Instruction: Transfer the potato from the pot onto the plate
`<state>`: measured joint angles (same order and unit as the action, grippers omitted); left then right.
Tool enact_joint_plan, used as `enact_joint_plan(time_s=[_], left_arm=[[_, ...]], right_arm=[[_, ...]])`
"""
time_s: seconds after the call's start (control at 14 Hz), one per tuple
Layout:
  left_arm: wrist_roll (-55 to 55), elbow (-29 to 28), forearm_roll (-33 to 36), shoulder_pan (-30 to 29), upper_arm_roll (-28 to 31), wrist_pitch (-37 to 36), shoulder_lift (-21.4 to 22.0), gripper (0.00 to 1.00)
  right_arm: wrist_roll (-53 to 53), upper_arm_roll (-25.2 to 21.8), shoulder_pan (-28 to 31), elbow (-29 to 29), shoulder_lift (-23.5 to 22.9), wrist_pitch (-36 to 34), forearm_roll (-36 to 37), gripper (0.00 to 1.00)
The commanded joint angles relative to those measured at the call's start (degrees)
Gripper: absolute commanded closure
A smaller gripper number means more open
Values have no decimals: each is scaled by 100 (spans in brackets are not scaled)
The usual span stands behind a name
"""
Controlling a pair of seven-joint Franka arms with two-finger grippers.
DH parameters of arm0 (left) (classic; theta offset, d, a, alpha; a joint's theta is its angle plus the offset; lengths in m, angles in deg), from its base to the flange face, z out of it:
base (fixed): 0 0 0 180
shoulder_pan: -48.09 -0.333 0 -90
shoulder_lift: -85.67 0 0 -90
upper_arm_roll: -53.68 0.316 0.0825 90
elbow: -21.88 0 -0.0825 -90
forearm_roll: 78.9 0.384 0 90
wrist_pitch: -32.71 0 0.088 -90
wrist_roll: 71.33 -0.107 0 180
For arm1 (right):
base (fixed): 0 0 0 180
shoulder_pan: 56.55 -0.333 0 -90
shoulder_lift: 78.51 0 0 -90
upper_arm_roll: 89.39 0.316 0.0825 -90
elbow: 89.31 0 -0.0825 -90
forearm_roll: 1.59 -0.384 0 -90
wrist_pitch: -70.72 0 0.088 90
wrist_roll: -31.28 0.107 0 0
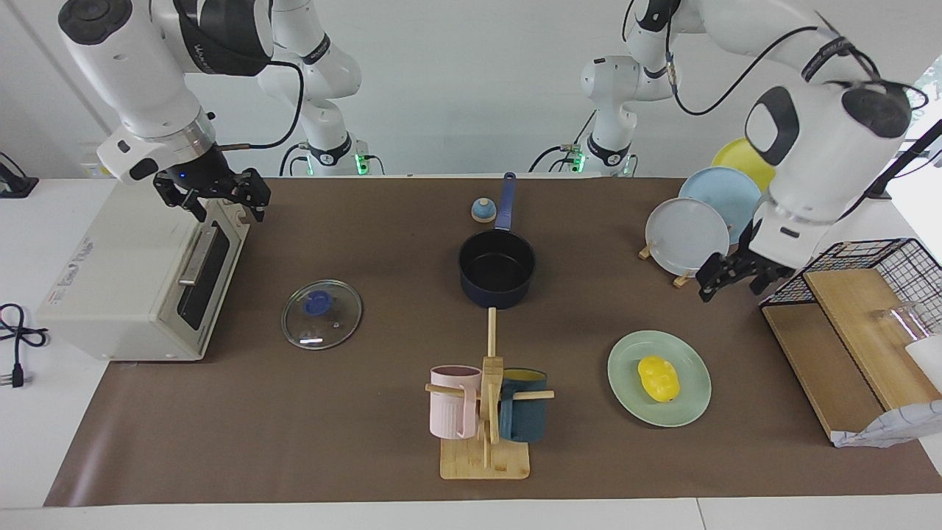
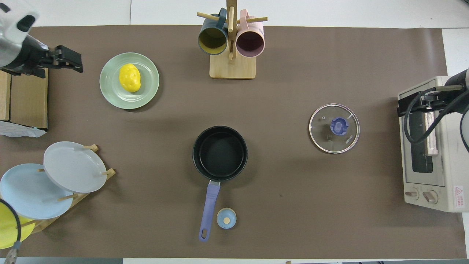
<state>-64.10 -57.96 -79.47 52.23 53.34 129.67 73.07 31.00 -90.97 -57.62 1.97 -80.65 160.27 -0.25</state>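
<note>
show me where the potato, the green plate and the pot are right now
potato (image 1: 659, 378): facing view, middle of its yellow body, lying on the plate.
plate (image 1: 692, 403): facing view, bare green rim.
pot (image 2: 220, 153): overhead view, black empty inside.

Round glass lid with blue knob (image 1: 321, 314) lies flat beside a white toaster oven (image 1: 140, 276); wooden mug tree (image 1: 486, 412) — pink mug (image 1: 452, 401), teal mug (image 1: 524, 414); small blue bell (image 1: 483, 210).

Four plates (image 2: 75, 167) are sitting out, and two mugs (image 2: 250, 41) are hanging. One pot (image 2: 220, 153), one potato (image 2: 129, 77) and one lid (image 2: 334, 128) are lying there.
</note>
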Motion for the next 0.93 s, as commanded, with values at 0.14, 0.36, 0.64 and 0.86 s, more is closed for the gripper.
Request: enact_joint_plan(time_s=[0.14,0.36,0.64,0.86], left_arm=[[-327,-644,92,-124,-28,-1248,1222,0],[-265,-1549,92,-45,-54,-1093,1742,0],[-99,-2360,84,52,-63,-241,2060,0],[60,-1485,57,166,-37,-623,1622,0]], right_arm=[[20,61,80,-84,-59,54,-108,0],[20,61,80,-93,-59,54,-108,0],[20,61,80,-84,-59,54,-108,0],[20,61,80,-93,-59,54,-108,0]])
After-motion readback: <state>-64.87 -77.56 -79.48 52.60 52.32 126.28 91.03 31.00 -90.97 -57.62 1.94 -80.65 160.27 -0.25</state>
